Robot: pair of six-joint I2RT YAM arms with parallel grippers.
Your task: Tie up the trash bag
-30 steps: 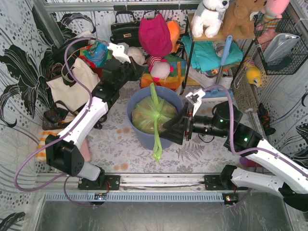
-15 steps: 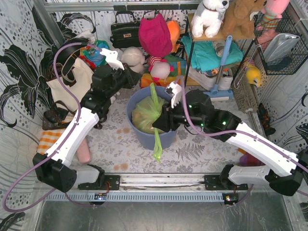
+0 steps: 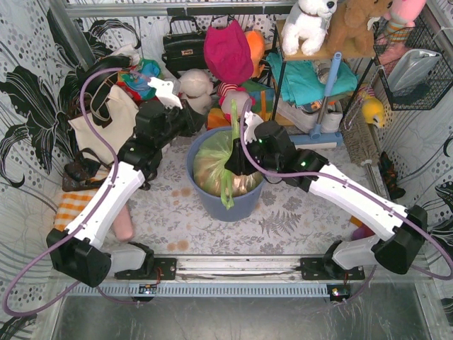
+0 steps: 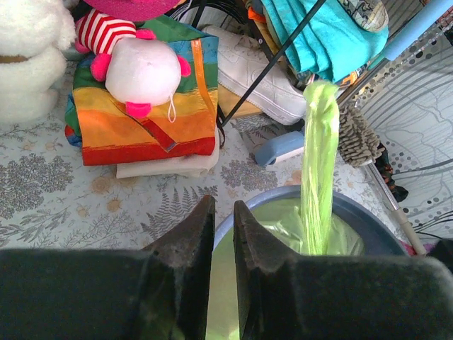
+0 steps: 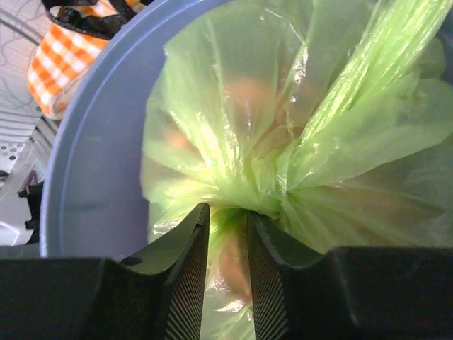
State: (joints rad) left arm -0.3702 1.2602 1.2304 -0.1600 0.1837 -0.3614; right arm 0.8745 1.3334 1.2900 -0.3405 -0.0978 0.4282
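Top external view: trash bag [image 3: 210,161] sits in blue bin [image 3: 203,200].
Right gripper [image 5: 228,212]: pinching bag's gathered neck.
Left gripper [image 4: 224,207]: fingers w/ narrow gap, nothing btwn; bag's twisted green tail stands just beside, not touching.

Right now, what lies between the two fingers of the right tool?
A gathered fold of the trash bag lies between the right tool's fingers, as the right wrist view shows.

White walls [image 3: 28,85] printed with large black flowers close in left and right, a grey fern-patterned cloth covers the table [image 3: 297,223], and a black metal shelf rack [image 3: 279,67] and wire basket [image 3: 417,74] stand far right in bright, even light.
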